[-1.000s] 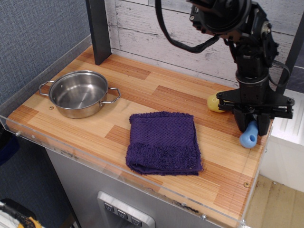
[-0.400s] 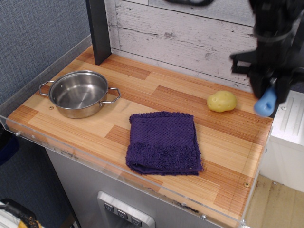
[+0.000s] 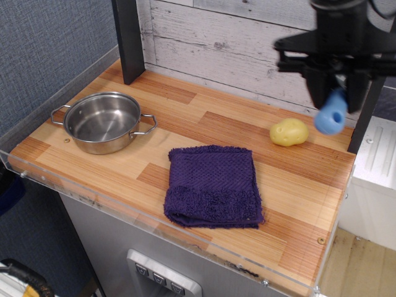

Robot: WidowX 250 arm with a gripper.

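Here, over the right rear part of the wooden desk, the robot's black hand hangs in the air. Its two fingers pinch a small blue object between them. The object is light blue and rounded, with a dark hole in the end that faces the camera. It sits tilted in the grip, clear of the desk top, with only its lower part showing below the fingers.

Just below and to the left of it in the picture, a yellow potato lies on the boards near the back edge, apart from the hand and from everything else.

At the left end of the desk stands the only container in view, a stainless steel pot with two loop handles. It is upright with no lid, and its polished inside shows only bare metal.

Between the pot and the potato, nearer the front, a dark purple cloth lies folded into a rough square. It is flat on the wood and touches neither neighbour.

A black upright post rises from the rear left of the desk against a wall of whitewashed planks. A clear plastic rim runs along the front and right edges.
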